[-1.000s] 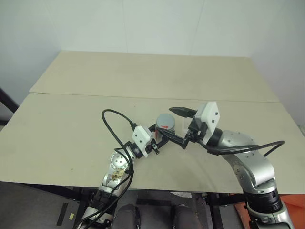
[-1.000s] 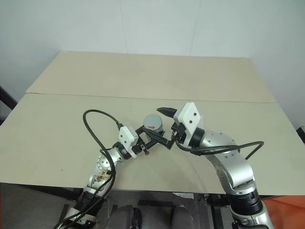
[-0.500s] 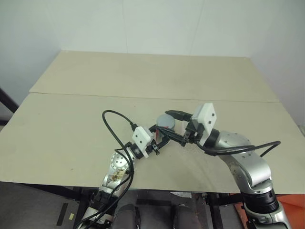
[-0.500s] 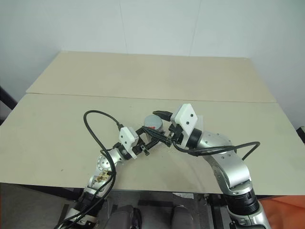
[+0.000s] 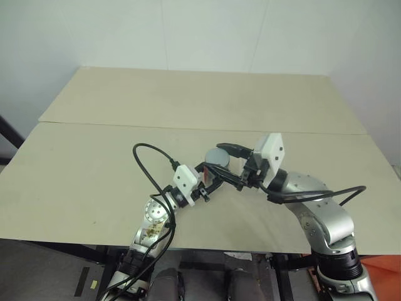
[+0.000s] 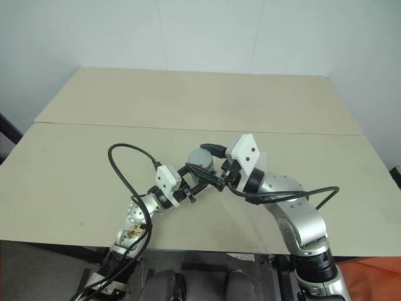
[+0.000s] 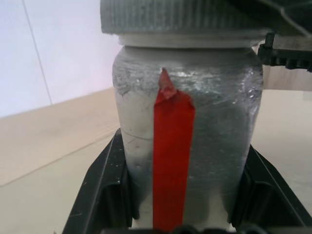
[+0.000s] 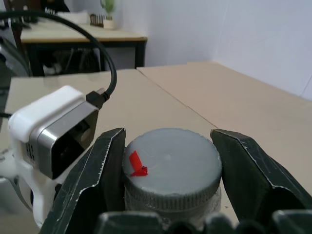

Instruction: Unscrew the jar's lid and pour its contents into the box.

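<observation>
I see the jar (image 7: pixel 183 146) held up just above the front part of the table (image 5: pixel 94 157), right in the middle between my two arms. It stands upright. It is grey, with a red strip running up its side.

My left gripper (image 7: pixel 183 195) pinches the jar's body. In the left wrist view one black finger (image 7: pixel 105 190) presses on one side of the jar and the other finger presses on the other side — both touch it, low down on the body.

The lid (image 8: pixel 170 165) sits on top of the jar. It is round and grey, with ridges around its edge and a small red mark on its flat top. My right gripper (image 8: pixel 170 185) is closed on the lid. In the right wrist view its two fingers (image 8: pixel 97 170) hug the lid's rim, one on each side, with no gap that I can see.

From the head views, my left gripper (image 5: pixel 203 182) comes to the jar from the near left side, and my right gripper (image 5: pixel 235 166) comes to the jar from the right side, a bit higher up — at the lid (image 5: pixel 217 155). A black cable (image 5: pixel 150 166) loops up over the table to the left of the jar. The white camera block (image 8: pixel 53 131) on my left wrist sits just beside the jar.
</observation>
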You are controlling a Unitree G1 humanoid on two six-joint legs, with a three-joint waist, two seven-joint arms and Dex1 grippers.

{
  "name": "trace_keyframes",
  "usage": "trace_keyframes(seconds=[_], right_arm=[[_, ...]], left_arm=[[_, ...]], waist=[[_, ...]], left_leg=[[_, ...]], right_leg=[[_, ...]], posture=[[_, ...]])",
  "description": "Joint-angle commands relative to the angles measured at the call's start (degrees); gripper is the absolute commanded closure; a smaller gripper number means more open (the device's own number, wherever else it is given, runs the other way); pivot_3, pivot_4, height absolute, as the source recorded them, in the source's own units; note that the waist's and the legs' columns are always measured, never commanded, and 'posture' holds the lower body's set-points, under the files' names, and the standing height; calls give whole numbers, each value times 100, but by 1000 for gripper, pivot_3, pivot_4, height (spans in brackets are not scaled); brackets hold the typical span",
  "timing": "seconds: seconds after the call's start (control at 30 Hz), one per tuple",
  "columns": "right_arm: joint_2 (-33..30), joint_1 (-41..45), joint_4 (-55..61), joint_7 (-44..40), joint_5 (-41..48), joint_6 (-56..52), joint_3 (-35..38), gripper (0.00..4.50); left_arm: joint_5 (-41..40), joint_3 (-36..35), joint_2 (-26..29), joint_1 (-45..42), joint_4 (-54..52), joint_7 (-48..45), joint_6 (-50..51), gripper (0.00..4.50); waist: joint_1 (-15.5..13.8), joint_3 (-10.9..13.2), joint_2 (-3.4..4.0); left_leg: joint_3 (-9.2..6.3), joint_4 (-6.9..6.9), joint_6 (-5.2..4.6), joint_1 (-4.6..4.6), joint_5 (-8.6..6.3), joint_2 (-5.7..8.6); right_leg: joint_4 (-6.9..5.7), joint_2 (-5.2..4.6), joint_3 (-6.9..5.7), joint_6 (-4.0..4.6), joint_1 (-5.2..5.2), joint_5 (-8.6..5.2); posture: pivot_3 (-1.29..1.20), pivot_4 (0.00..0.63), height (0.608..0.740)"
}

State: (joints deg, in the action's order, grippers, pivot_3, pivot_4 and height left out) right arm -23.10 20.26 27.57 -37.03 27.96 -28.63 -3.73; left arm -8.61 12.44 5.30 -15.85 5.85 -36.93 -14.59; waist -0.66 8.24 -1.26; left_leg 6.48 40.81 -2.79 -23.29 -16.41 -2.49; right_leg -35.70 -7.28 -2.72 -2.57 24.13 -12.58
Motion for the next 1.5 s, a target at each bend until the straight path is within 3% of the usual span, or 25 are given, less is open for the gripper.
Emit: trace_keyframes(seconds=[0.03, 0.3, 0.53, 0.7, 1.13, 1.2, 1.33, 1.5], right_arm=[[90, 255, 189, 150, 707, -320, 511, 1749], [143, 206, 192, 618, 1409, -708, 1054, 1749], [-701, -613, -84, 1224, 48, -243, 1563, 1749], [-1205, -1110, -470, 1476, -274, -912, 1799, 1749], [-1381, -1982, -480, 1684, -375, -2369, 1800, 1749], [-1520, -2076, -411, 1540, -396, -2397, 1750, 1034], [-1655, -2116, -250, 1428, -376, -2473, 1794, 32], [-1944, -2031, 10, 1095, -235, -2231, 2300, 32]], left_arm=[[-16, 65, -15, -27, -45, -54, -130, 2508], [-8, 72, -12, 21, -93, -38, -126, 2508], [7, 12, 44, 29, -89, -13, -122, 2508], [-41, 17, 66, -102, 4, -86, -56, 2508], [149, -5, 117, -290, 281, -23, -192, 2508], [218, -5, 126, -305, 314, 7, -207, 2508], [353, -58, 143, -438, 454, 162, -204, 2508], [616, -161, 67, -777, 808, 617, -171, 2508]], waist=[[-1, 0, 0], [-3, 0, 0], [-18, 0, 0], [8, -1, 1], [-1, -2, 2], [-35, -2, 2], [-34, -2, 3], [-22, -2, 3]], left_leg=[[1, 0, 0, 0, 0, 0], [0, -1, -1, 0, 0, -1], [3, 0, -2, -6, -1, 3], [4, -4, 1, 2, 1, 1], [0, -3, -3, 2, -2, 2], [-2, -3, -4, 0, -2, 3], [-1, -2, -8, -2, -5, 5], [-4, -2, -8, -3, -4, 6]], right_leg=[[0, 0, 0, 0, 1, 0], [-1, 0, 0, 0, 0, 0], [4, -2, 0, 0, 1, 0], [-2, -1, 1, 0, 1, 0], [2, -1, 6, -1, -2, 0], [4, -1, 4, -1, -3, 0], [9, -1, 7, -3, -3, 1], [6, -1, 6, -5, -1, 2]], posture=[[0, 150, 740], [0, 150, 740], [0, 150, 740], [0, 150, 740], [0, 150, 740], [0, 150, 740], [0, 150, 740], [0, 150, 740]])
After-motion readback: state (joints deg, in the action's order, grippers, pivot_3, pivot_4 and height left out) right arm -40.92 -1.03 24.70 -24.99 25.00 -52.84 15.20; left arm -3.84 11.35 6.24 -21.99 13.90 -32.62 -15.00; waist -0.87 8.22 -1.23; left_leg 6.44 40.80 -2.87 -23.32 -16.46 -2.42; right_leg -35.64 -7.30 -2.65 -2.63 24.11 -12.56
